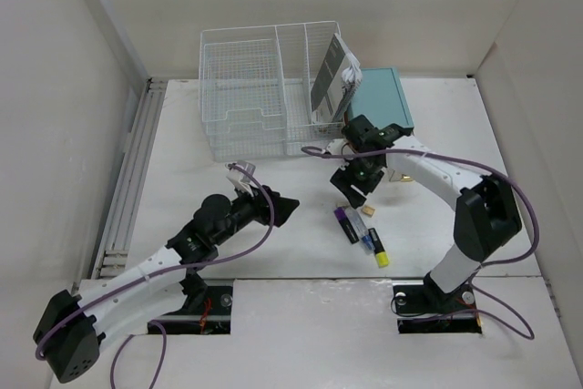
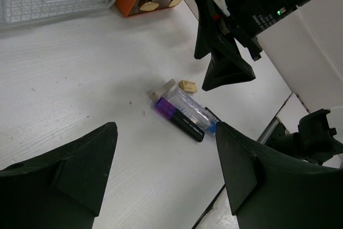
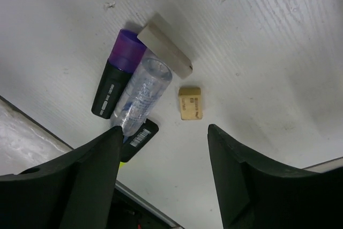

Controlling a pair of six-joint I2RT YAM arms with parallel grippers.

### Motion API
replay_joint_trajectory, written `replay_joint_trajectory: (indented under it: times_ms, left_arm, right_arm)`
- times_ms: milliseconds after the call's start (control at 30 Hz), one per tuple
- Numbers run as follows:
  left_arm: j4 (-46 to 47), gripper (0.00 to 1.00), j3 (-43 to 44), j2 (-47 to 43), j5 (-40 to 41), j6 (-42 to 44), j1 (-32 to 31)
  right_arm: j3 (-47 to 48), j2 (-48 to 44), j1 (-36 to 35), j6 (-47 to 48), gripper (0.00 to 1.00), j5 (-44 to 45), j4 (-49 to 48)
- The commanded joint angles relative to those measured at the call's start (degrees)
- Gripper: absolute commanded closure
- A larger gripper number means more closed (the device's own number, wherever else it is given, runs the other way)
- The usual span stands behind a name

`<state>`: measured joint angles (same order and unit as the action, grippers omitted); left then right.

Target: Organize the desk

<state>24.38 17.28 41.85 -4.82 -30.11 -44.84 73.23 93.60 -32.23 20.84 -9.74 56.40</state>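
**Ana:** Where does the flat matte white desk (image 1: 273,257) lie?

**Ben:** It fills the middle of the top view, between pale walls. It looks broader from left to right than from top to bottom. Its ribbed metal rail (image 1: 132,170) runs along the left edge, slanting from the upper left down to the lower left.

**Ana:** What stands on it?

**Ben:** At the upper centre there is a white wire-mesh organizer (image 1: 246,97), with printed cards (image 1: 332,79) leaning at its right-hand end. A teal drawer box (image 1: 383,97) stands just beside it on the right.

**Ana:** And the loose things?

**Ben:** They form a tight cluster right of centre. A black marker with a purple cap (image 1: 345,224) and a clear plastic tube (image 3: 140,92) lie side by side, touching. In the top view both have long axes running from upper left to lower right, and the purple cap points to the upper left. A black marker with a yellow cap (image 1: 377,253) carries the line on, with its cap at the lower right. A grey rectangular block (image 3: 165,46) lies crosswise against the purple cap end. A small tan eraser (image 3: 190,103) sits near the tube, apart from it.

**Ana:** The tools?

**Ben:** The right tool (image 3: 163,170) hovers over the cluster with its fingers spread and nothing between them. The left tool (image 2: 166,175) is left of centre in the top view and points right toward the cluster. It is also spread wide and empty, above bare desk.
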Motion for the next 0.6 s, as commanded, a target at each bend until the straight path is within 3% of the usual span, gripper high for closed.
replay_joint_trajectory:
  times_ms: [0, 133, 567]
  left_arm:
    - [1.4, 0.29, -0.4, -1.3, 0.9, 0.0, 0.3]
    - [1.4, 0.29, -0.9, -1.9, 0.9, 0.0, 0.3]
    - [2.0, 0.29, -1.5, -1.9, 1.4, 0.5, 0.3]
  right_arm:
    - [3.4, 2.6, -0.6, 1.4, 0.31, 2.4, 5.5]
    - [4.8, 5.4, -2.3, 4.1, 0.34, 0.6, 10.9]
    - [2.7, 10.1, -5.9, 4.7, 0.34, -0.2, 9.1]
